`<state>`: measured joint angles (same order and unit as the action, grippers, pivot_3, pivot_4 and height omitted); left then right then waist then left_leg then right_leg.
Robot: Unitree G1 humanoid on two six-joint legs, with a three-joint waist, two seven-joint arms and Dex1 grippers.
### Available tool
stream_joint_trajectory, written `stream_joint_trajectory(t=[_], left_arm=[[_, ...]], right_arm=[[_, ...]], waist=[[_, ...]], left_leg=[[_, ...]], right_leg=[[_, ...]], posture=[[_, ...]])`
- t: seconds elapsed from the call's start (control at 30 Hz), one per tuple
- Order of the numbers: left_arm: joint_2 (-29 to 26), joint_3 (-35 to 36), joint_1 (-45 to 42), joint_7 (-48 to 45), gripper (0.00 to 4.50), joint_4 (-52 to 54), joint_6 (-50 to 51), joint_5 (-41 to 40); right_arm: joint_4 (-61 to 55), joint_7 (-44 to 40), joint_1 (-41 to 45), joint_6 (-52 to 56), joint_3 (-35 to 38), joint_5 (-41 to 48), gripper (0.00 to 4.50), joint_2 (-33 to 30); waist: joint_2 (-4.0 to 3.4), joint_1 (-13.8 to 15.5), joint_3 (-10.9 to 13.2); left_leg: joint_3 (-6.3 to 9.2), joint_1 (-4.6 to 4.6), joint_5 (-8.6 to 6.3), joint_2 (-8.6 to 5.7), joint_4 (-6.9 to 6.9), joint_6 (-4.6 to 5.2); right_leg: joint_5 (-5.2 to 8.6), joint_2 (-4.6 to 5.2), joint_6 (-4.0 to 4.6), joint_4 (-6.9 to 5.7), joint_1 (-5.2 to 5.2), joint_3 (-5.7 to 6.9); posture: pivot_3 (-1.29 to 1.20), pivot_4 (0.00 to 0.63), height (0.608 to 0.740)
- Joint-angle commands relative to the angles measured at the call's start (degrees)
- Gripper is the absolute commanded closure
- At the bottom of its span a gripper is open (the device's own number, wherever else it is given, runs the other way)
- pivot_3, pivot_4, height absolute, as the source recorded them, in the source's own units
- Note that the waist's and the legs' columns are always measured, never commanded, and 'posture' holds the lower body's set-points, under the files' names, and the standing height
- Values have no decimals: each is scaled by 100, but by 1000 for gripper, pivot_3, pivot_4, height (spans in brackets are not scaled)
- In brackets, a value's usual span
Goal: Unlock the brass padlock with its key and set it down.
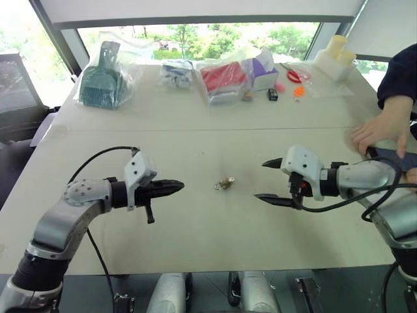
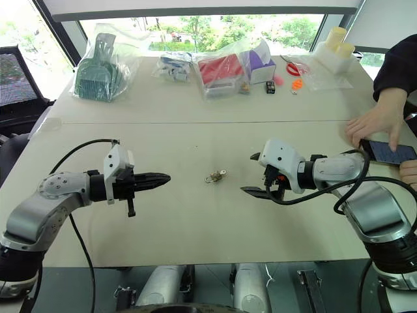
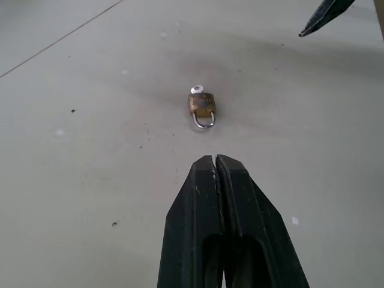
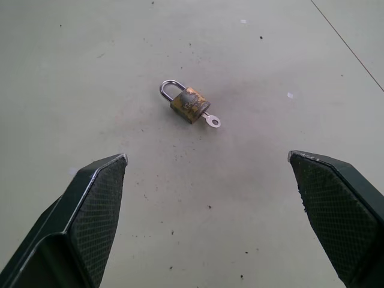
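Between both grippers, brass padlock (image 4: 187, 103) is lying flat, key (image 4: 212, 120) inserted. Right gripper (image 1: 272, 179) is gaping wide, left gripper (image 1: 174, 187) pressed together; advise pinching the body squarely, sparing the key.

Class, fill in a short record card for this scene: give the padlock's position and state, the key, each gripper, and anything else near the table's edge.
padlock: brass padlock lies flat on the table, between the two grippers, touched by neither
shackle: looks closed
key: key sticks out of the body's bottom
left gripper: left gripper shut, empty, pointing toward the padlock
right gripper: right gripper open wide, empty, facing the padlock
far edge: bagged items
person: hand over a phone at the right
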<state>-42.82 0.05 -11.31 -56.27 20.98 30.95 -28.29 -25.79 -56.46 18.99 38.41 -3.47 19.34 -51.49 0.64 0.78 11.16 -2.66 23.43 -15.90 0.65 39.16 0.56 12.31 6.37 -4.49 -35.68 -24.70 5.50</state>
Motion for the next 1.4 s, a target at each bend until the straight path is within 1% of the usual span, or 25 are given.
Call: stream_joint_trajectory(t=[0.03,0.23,0.43,0.5,0.73,0.9,1.0,1.07,1.13,1.17,1.27,1.3,1.4], left_arm=[[-93,254,55,-28,4500,232,-75,-120],[-193,402,-87,3,4500,269,79,-261],[-308,203,-22,-224,4500,122,-280,0],[-293,165,-59,-248,4500,154,-251,-30],[-104,-106,-263,-228,4500,57,-410,147],[88,-390,-443,-200,4500,-132,-680,450],[197,-522,-557,-214,4500,-307,-780,560],[376,-699,-665,-186,4500,-563,-910,706],[592,-921,-760,-124,3933,-851,-1009,898],[742,-1093,-833,-18,3598,-1035,-1197,1137],[1188,-1474,-1036,337,2380,-1378,-1574,1685],[1341,-1567,-1103,445,1885,-1480,-1623,1808],[1749,-1843,-1242,671,706,-1810,-1788,2131]], right_arm=[[-291,80,32,2,25,76,39,39],[-272,143,293,82,-97,88,39,176],[-294,178,297,47,-258,11,39,209],[-324,196,305,87,-223,28,39,180],[-361,258,238,107,-132,40,39,128],[-448,419,116,157,-51,35,39,143],[-602,528,45,286,24,106,39,149],[-726,571,-72,358,108,139,39,110],[-800,623,-192,390,164,114,0,67],[-855,660,-245,417,197,108,0,52],[-1036,784,-385,528,339,170,0,51],[-1055,819,-434,532,367,162,0,41],[-1174,964,-627,576,432,110,0,16]], waist=[[0,0,0],[0,2,0],[0,1,0],[0,5,0],[0,4,0],[0,5,0],[0,3,0],[0,13,0],[0,21,0],[1,17,-1],[2,19,-1],[2,17,-1],[3,13,-2]], left_leg=[[0,0,0,0,0,0],[0,1,0,0,1,0],[-1,2,-1,0,-2,1],[-3,2,-1,0,-2,1],[-3,2,-1,0,-1,1],[-4,2,-1,0,-1,2],[-4,2,-1,0,-1,2],[-4,2,-1,0,-1,2],[-4,2,-1,-1,0,2],[-4,2,-1,-2,0,3],[-4,2,-2,-4,1,4],[-4,2,-2,-4,1,4],[-3,2,-3,-4,1,5]], right_leg=[[0,0,0,0,0,0],[0,0,2,5,2,0],[-1,-1,0,8,2,0],[-2,0,0,10,2,0],[-2,0,1,14,3,0],[-9,0,-10,14,4,0],[-9,-1,-11,14,4,0],[-10,-1,-12,13,4,0],[-10,-1,-12,15,6,0],[-10,0,-12,15,7,0],[-11,2,-13,17,9,0],[-11,2,-13,17,9,0],[-12,1,-15,17,9,0]], posture=[[0,150,740],[0,150,740],[0,150,740],[0,150,740],[0,150,740],[0,150,740],[0,150,740],[0,150,740],[0,150,740],[0,150,740],[0,150,740],[0,150,740],[0,150,740]])
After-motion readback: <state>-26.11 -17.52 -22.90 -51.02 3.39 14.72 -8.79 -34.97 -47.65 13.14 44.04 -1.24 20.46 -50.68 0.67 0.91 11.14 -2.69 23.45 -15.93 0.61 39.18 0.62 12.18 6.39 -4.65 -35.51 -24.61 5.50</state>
